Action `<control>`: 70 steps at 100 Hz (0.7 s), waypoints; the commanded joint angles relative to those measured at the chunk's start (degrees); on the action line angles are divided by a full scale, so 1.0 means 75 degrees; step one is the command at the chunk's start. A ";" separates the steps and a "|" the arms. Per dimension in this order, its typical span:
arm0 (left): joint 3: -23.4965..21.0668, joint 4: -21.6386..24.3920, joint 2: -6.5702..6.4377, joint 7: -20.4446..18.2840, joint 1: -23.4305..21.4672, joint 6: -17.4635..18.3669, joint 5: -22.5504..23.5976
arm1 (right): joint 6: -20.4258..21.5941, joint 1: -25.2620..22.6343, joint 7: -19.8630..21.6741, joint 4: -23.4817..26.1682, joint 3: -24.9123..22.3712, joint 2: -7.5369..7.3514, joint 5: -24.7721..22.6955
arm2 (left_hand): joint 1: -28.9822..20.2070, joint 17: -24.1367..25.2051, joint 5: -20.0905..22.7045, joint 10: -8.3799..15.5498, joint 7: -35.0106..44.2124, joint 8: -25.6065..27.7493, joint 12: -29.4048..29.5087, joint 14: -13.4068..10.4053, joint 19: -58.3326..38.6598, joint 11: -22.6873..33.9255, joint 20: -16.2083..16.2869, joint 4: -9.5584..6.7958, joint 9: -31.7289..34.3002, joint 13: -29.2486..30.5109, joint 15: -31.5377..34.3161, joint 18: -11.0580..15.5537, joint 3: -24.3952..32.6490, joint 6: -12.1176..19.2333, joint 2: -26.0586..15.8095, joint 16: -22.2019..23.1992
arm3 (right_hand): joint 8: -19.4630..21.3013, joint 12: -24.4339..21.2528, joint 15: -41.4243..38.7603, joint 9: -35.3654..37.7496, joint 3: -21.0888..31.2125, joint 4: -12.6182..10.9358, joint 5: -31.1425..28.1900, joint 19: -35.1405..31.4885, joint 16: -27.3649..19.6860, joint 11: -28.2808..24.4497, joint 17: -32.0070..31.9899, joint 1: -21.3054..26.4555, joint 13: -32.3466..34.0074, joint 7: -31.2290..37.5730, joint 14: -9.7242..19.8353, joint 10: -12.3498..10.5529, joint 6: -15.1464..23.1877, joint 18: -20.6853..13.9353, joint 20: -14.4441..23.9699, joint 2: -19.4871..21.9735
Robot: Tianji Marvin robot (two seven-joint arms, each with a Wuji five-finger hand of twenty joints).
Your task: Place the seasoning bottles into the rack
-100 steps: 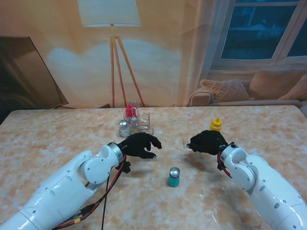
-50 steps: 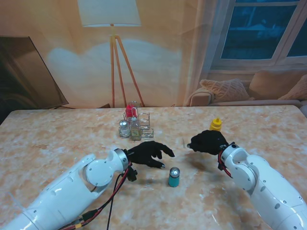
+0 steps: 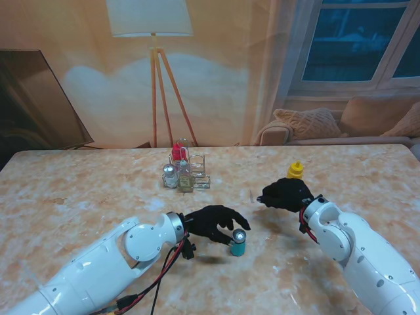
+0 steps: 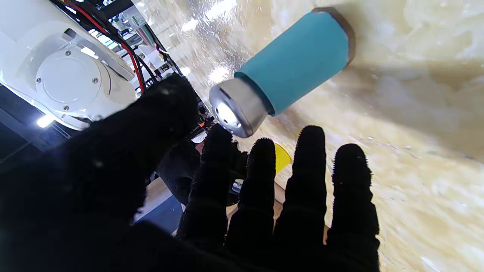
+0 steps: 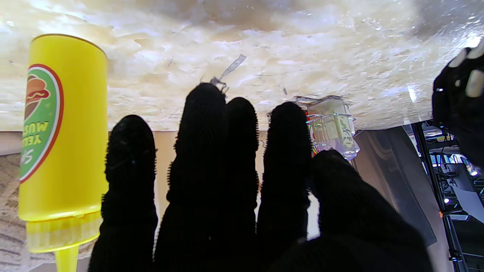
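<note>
Small teal cylindrical bottle with silver cap (image 3: 237, 243) — upright on marble-pattern table (image 3: 79, 190), centre, nearer to me than clear wire rack (image 3: 187, 172).
Left hand (image 3: 213, 223) — black-gloved, fingers spread, arched just beside teal bottle's cap, holding nothing.
Right hand (image 3: 283, 195) — fingers partly closed, loosely apart, empty, beside yellow plastic mustard squeeze bottle (image 3: 294, 170).
Rack holds red-capped bottle (image 3: 177, 153).

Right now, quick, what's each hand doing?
Left hand: open, fingers spread beside the teal bottle.
Right hand: partly closed, holding nothing, near the mustard.
</note>
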State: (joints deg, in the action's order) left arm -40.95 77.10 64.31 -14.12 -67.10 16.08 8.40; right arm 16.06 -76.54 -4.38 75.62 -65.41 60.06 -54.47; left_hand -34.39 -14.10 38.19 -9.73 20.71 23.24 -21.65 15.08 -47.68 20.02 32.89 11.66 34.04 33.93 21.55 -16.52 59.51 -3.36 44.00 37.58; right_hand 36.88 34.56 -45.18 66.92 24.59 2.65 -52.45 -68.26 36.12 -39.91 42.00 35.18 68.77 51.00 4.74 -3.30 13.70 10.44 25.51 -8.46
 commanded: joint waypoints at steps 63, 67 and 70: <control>0.0692 -0.0518 0.0207 0.0119 0.0412 0.0294 0.0182 | -0.0025 -0.0122 0.0069 0.0067 -0.0043 0.0012 -0.0071 | -0.0502 -0.0077 -0.0001 0.0428 0.1122 0.0266 -0.1137 -0.0586 -0.0346 0.0709 0.0483 -0.0055 -0.0369 0.0177 0.0957 0.0300 0.0438 0.0540 0.0436 0.1455 | -0.0034 0.0014 -0.0047 0.0097 0.0129 0.0234 -0.0101 -0.0019 -0.0035 -0.0064 -0.0017 -0.0033 0.0138 0.0069 0.0181 -0.0011 0.0134 0.0032 0.0104 0.0017; 0.0722 -0.0547 0.0213 0.0113 0.0432 0.0301 0.0177 | -0.0023 -0.0121 0.0068 0.0067 -0.0042 0.0013 -0.0070 | -0.0558 -0.0122 0.0051 0.0416 0.1208 0.0305 -0.1181 -0.0628 -0.0375 0.0745 0.0497 -0.0061 -0.0340 0.0246 0.1005 0.0320 0.0431 0.0523 0.0432 0.1523 | -0.0034 0.0014 -0.0048 0.0098 0.0128 0.0234 -0.0101 -0.0019 -0.0034 -0.0063 -0.0017 -0.0034 0.0138 0.0069 0.0183 -0.0014 0.0129 0.0032 0.0104 0.0016; 0.0740 -0.0566 0.0220 0.0115 0.0442 0.0299 0.0175 | -0.0023 -0.0121 0.0068 0.0068 -0.0042 0.0013 -0.0071 | -0.0604 -0.0146 0.0075 0.0415 0.1293 0.0347 -0.1235 -0.0649 -0.0412 0.0795 0.0515 -0.0066 -0.0318 0.0278 0.1052 0.0337 0.0412 0.0507 0.0409 0.1594 | -0.0034 0.0013 -0.0049 0.0096 0.0127 0.0234 -0.0100 -0.0019 -0.0034 -0.0061 -0.0017 -0.0034 0.0137 0.0069 0.0182 -0.0020 0.0119 0.0032 0.0104 0.0015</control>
State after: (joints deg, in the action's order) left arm -35.69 73.24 65.64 -12.28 -63.97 18.17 9.64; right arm 15.94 -76.93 -4.62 75.89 -65.84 60.03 -54.76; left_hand -37.94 -14.66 36.99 -8.26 28.24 24.85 -29.77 12.26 -49.48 24.57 34.99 11.65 32.03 34.37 27.57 -15.76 60.84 -1.45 44.98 47.55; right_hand 36.88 34.56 -45.18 66.92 24.59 2.65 -52.45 -68.26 36.12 -39.91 42.00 35.18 68.77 51.00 4.74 -3.30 13.70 10.44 25.51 -8.46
